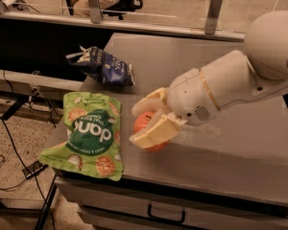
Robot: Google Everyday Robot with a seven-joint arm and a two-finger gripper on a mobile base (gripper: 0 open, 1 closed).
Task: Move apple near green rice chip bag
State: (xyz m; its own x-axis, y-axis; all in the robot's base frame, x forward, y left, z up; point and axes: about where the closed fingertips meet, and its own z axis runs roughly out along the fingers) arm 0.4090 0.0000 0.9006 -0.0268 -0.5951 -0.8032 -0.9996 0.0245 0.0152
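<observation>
The apple (pixel 145 123), round and red-orange, sits between the two cream fingers of my gripper (pixel 143 122), just right of the green rice chip bag (pixel 90 134). The gripper is shut on the apple, low over the grey table (pixel 230 147). The green bag lies flat at the table's front left corner, its lower left end hanging over the edge. The white arm (pixel 230 87) reaches in from the right and hides part of the apple.
A dark blue bag with white print (pixel 103 66) lies behind the green bag, near the table's left edge. A drawer front with a handle (pixel 165 213) runs below the table's front edge. Cables lie on the floor at the left.
</observation>
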